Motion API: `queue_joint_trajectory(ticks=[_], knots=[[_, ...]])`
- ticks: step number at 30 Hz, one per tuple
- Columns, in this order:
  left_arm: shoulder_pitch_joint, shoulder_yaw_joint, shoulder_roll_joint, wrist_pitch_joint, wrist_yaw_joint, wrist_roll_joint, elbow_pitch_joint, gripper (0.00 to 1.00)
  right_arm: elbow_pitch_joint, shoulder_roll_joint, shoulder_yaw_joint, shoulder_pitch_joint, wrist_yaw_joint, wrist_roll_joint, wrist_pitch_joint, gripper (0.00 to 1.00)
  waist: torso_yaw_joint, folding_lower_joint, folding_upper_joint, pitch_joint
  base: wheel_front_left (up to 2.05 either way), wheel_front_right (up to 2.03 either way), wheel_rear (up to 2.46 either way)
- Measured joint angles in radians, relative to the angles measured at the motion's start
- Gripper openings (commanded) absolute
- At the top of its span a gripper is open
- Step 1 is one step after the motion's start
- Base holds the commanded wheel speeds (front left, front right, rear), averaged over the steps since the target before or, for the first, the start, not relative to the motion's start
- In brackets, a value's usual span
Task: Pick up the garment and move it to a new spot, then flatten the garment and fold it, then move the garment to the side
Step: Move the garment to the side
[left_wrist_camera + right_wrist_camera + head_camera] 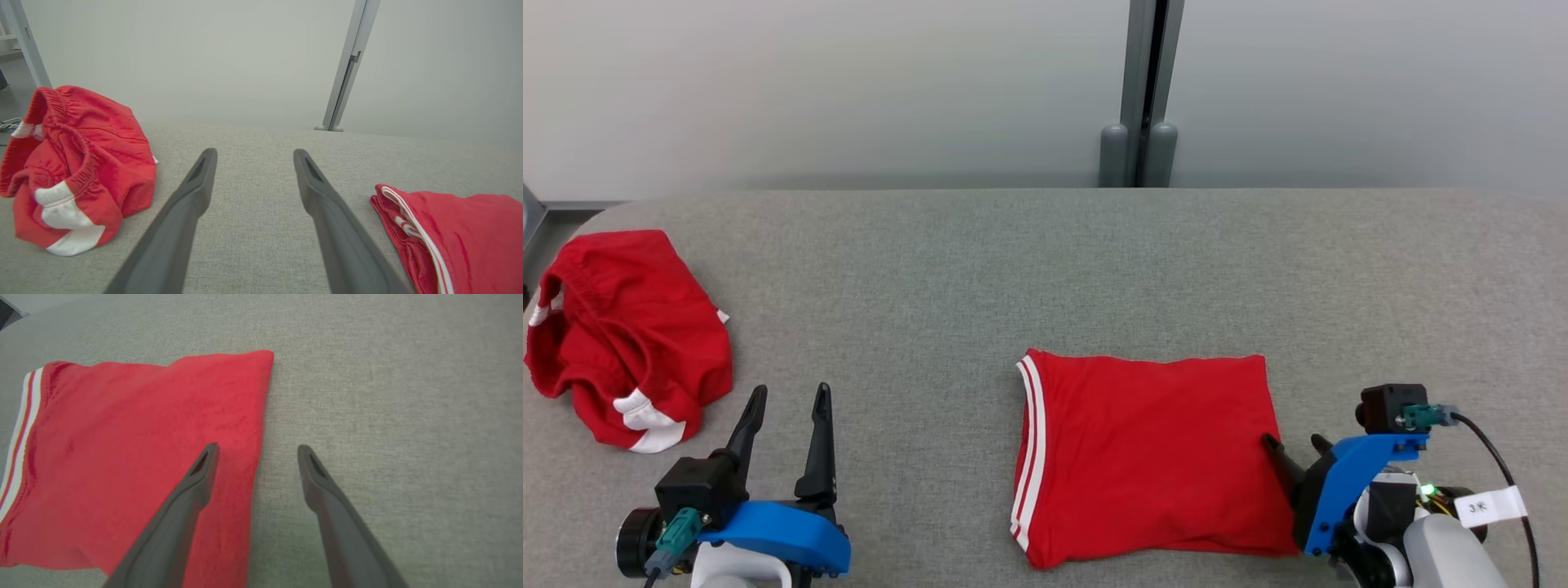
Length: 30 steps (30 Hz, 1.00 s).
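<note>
Folded garment (1152, 457) red with white edge stripes; crumpled shorts (629, 335) red, white patches; table (931, 269) grey.

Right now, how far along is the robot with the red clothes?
Done: the folded garment lies flat, a neat rectangle. In hand: the right gripper, open, straddles its right edge, gripping nothing. Still to do: moving it aside. The left gripper sits open; a crumpled garment lies far left.
</note>
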<state>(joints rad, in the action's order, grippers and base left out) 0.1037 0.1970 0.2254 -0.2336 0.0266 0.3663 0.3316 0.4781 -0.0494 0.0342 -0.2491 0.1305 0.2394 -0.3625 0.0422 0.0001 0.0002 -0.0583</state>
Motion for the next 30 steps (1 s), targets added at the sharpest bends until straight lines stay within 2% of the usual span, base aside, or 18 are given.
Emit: queue_joint_trajectory(ticks=[5,12,13,14,15,18,21,26,30], knots=[[0.012,0.007,0.002,-0.002,0.001,-0.004,-0.003,1.00,0.129,0.000,-0.039,-0.057,0.000,0.037,-0.005,1.00,0.014,0.0000,0.0000,-0.028,0.00,0.00,0.00],[0.025,0.012,0.003,-0.008,0.002,-0.006,-0.004,1.00,0.234,-0.009,-0.106,-0.120,-0.001,0.064,-0.005,0.99,0.027,-0.0001,-0.0002,-0.045,0.00,0.00,0.00],[0.025,0.012,0.002,-0.011,0.002,-0.006,-0.004,1.00,0.243,-0.010,-0.112,-0.125,-0.001,0.059,-0.004,0.45,0.027,-0.0002,-0.0002,-0.047,0.00,0.00,0.00],[0.027,0.012,0.002,-0.011,0.002,-0.006,-0.004,1.00,0.250,-0.011,-0.116,-0.132,-0.001,0.053,0.000,0.20,0.027,-0.0001,-0.0003,-0.049,0.00,0.00,0.00],[0.029,0.013,0.001,-0.013,0.002,-0.006,-0.005,1.00,0.255,-0.012,-0.121,-0.138,-0.001,0.045,0.003,0.00,0.027,-0.0001,-0.0002,-0.051,0.00,0.00,0.00],[0.037,0.012,0.000,-0.015,0.001,-0.006,-0.008,1.00,0.255,-0.007,-0.137,-0.158,0.000,-0.005,0.011,0.00,0.021,-0.0001,-0.0002,-0.064,0.00,0.00,0.00],[0.043,0.006,0.000,-0.017,-0.002,-0.004,-0.023,1.00,0.231,-0.037,-0.189,-0.202,0.001,-0.052,0.011,0.00,0.006,0.0000,-0.0002,-0.088,0.00,0.00,0.00],[0.055,-0.021,0.018,-0.024,-0.013,-0.004,-0.063,1.00,0.154,-0.151,-0.282,-0.354,0.001,-0.083,0.007,0.00,-0.045,0.0001,-0.0001,-0.160,0.00,0.00,0.00],[0.081,-0.033,0.032,-0.025,-0.017,-0.007,-0.105,1.00,0.120,-0.249,-0.316,-0.476,0.001,-0.081,0.004,0.00,-0.102,0.0002,0.0000,-0.237,0.00,0.00,0.00]])
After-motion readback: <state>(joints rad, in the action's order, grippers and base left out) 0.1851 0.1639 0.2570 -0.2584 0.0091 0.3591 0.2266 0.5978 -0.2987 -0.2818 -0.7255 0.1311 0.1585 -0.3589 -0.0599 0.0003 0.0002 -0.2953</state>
